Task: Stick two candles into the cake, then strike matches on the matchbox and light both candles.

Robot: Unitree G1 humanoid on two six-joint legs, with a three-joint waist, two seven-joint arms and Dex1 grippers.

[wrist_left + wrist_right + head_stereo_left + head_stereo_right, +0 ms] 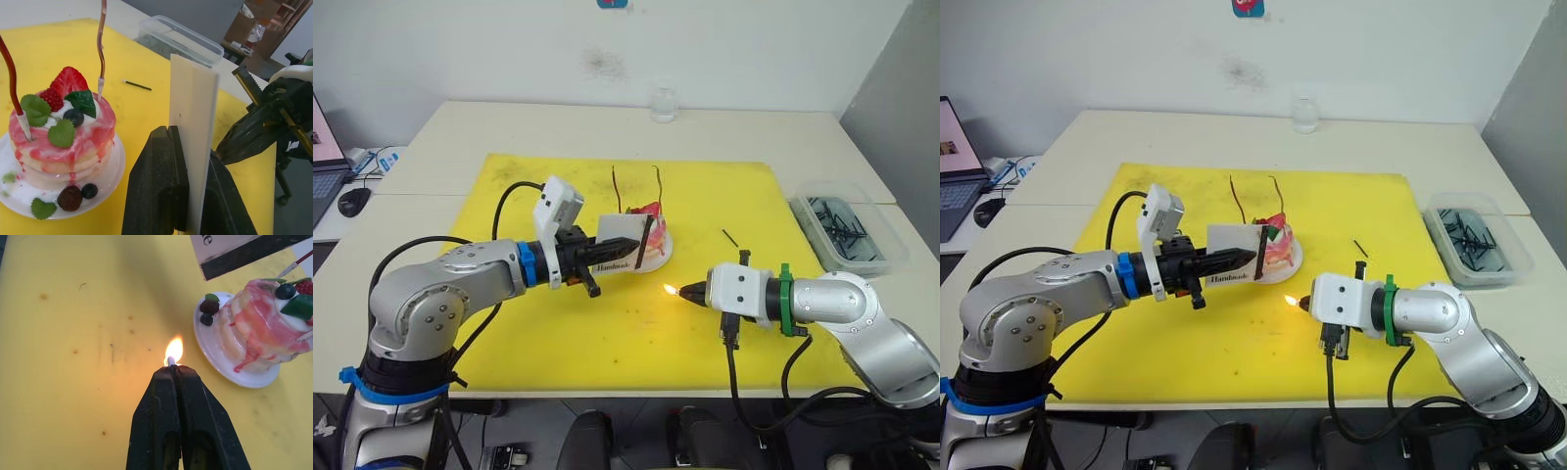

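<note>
— Where do the candles [636, 188] stand?
— Both upright in the pink cake [61, 134], unlit, on its white plate on the yellow mat.
— And the matchbox [623, 243]?
— Held on edge just beside the cake, its black strip toward the cake.
— The match [170, 361]?
— Burning, low over the mat, apart from the cake. Another match [730, 237] lies loose beyond.

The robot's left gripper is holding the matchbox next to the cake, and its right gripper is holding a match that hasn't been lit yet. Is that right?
Not quite. The match in the right gripper is already burning: the right wrist view shows a flame at its tip. The rest is right: the left gripper is holding the matchbox next to the cake.
</note>
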